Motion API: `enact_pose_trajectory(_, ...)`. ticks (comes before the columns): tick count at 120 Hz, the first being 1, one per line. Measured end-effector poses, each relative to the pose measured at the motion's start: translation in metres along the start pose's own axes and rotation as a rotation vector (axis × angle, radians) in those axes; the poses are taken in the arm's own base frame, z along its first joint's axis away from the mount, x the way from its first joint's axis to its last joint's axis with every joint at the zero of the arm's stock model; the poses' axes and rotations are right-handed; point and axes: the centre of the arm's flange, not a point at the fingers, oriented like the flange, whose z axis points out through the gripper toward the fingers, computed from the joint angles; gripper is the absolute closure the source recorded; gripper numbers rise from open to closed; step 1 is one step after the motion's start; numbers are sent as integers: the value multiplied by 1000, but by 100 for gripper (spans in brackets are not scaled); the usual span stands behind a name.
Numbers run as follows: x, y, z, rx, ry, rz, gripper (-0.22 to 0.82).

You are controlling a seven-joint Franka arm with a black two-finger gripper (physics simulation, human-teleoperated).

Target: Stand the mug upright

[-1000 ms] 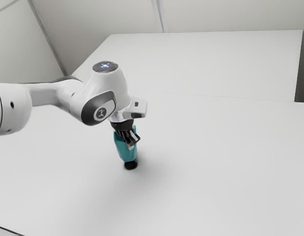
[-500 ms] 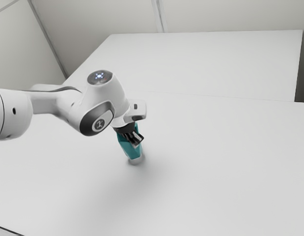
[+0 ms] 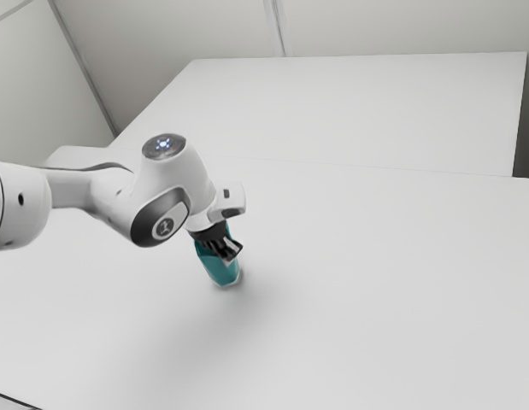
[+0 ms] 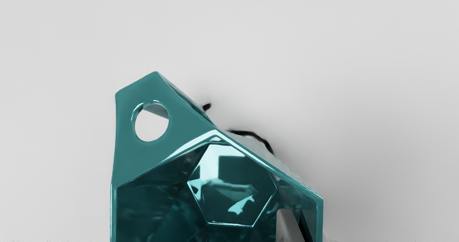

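The white table (image 3: 375, 299) has a far edge well apart from the mug. From the exterior view's left, the arm (image 3: 85, 188) reaches over it, hand slanting down. The teal mug (image 3: 220, 269) is below, seemingly leaning a little, its mouth towards the hand. The gripper (image 3: 231, 254) hides part of it; I cannot tell whether it is wide, narrow or holding.

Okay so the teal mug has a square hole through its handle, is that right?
Not quite: the hole isn't square. The wrist view shows a round hole through the handle of the teal mug.
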Motion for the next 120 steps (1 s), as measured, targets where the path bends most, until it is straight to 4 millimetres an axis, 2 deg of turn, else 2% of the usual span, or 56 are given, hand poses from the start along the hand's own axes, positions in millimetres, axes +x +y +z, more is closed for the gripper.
enact_pose_trajectory(29, -3, 1, 4, -2, 3, -20, 77)
enact_pose_trajectory(60, -3, 1, 1, -5, 12, -34, 49)
enact_pose_trajectory(95, 4, -2, -32, -6, 74, -55, 18)
enact_pose_trajectory(113, 32, -10, -73, -38, 71, -109, 10)
enact_pose_trajectory(120, 38, -15, -82, -53, 46, -132, 8)
